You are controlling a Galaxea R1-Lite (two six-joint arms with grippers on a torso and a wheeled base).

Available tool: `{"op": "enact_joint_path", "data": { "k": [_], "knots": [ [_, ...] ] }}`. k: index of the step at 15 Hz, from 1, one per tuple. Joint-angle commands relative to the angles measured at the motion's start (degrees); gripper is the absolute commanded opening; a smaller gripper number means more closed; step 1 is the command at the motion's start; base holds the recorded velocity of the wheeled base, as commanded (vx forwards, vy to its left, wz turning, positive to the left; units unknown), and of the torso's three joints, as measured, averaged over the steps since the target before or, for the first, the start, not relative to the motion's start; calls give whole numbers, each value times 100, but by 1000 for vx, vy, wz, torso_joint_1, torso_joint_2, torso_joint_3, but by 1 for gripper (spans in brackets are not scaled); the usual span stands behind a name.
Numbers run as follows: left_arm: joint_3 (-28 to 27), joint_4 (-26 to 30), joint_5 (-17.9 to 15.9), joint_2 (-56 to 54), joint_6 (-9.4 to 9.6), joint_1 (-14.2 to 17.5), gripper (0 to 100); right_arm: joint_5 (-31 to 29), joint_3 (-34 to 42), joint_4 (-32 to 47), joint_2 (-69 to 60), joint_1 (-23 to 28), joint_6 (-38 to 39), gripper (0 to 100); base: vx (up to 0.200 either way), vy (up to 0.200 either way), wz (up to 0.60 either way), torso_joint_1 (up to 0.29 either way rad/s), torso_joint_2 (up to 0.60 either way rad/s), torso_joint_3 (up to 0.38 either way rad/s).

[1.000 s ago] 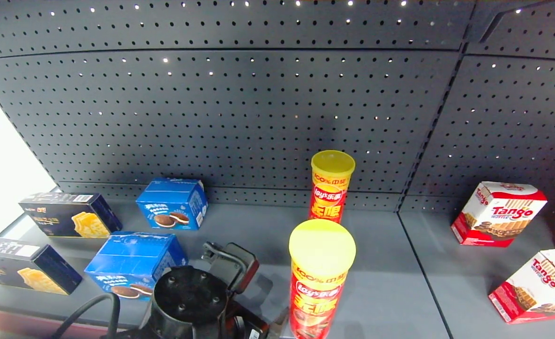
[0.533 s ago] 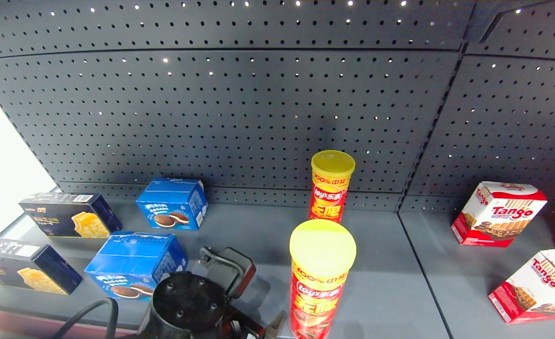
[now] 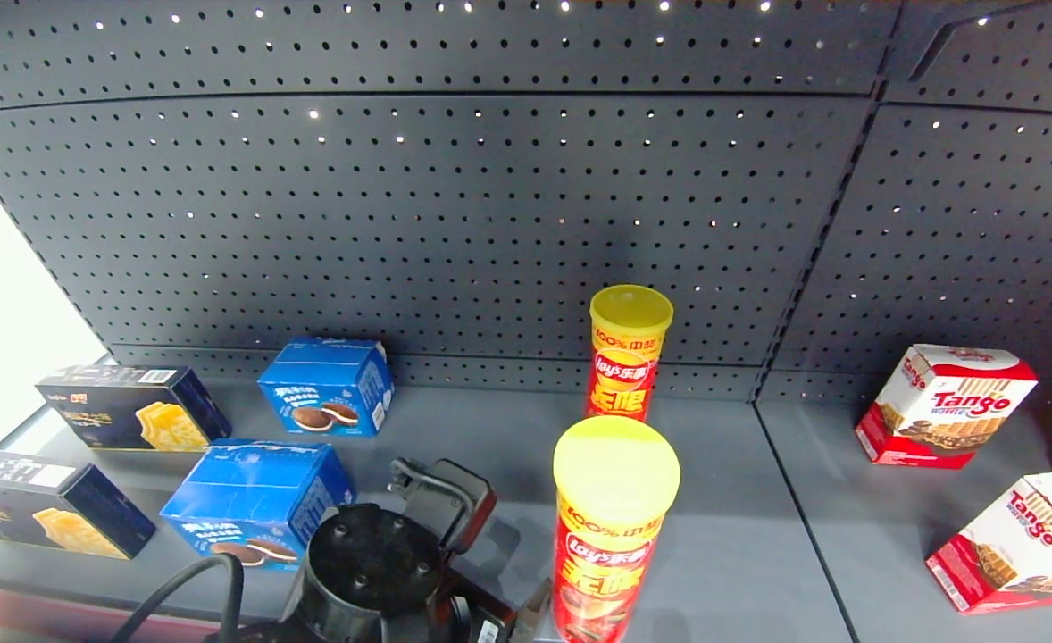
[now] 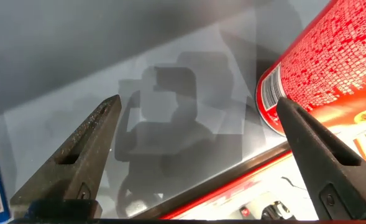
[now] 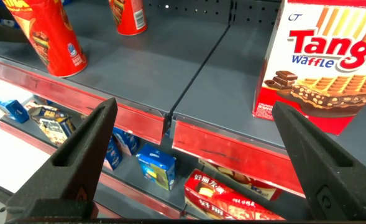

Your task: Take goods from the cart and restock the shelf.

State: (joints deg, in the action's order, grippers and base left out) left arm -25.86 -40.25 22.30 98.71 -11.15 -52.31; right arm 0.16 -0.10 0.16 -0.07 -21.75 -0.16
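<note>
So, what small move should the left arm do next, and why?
Probably move the left gripper a little to the right, to nudge the front chips can that way: its jaws stand open with nothing between them, and the front chips can already stands upright close beside it.

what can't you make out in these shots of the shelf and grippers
Head view: bottom edge cuts off the base of the near red chip can with yellow lid; right edge cuts the front red-and-white wafer box.
Left wrist view: unclear whether the left gripper touches that can.
Right wrist view: small blue packs below, tiny, partly behind the red shelf lip.
</note>
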Motion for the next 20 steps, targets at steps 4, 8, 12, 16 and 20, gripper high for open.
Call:
{"op": "enact_joint_path", "data": {
  "k": [4, 8, 12, 16, 20],
  "knots": [
    [-25, 0, 12, 61, -10, -86, 100, 2, 1, 2, 7, -5, -2, 100, 0, 0, 0, 0, 0, 0],
    [-51, 0, 29, 70, -1, -95, 100, 2, 1, 2, 7, -5, -2, 100, 0, 0, 0, 0, 0, 0],
    [-174, 0, 38, 131, -10, -166, 100, 2, 1, 2, 7, -5, -2, 100, 0, 0, 0, 0, 0, 0],
    [-262, 0, 108, 210, -10, -262, 100, 2, 1, 2, 7, -5, -2, 100, 0, 0, 0, 0, 0, 0],
    [-280, 0, 117, 228, -10, -262, 100, 2, 1, 2, 7, -5, -2, 100, 0, 0, 0, 0, 0, 0]
  ]
}}
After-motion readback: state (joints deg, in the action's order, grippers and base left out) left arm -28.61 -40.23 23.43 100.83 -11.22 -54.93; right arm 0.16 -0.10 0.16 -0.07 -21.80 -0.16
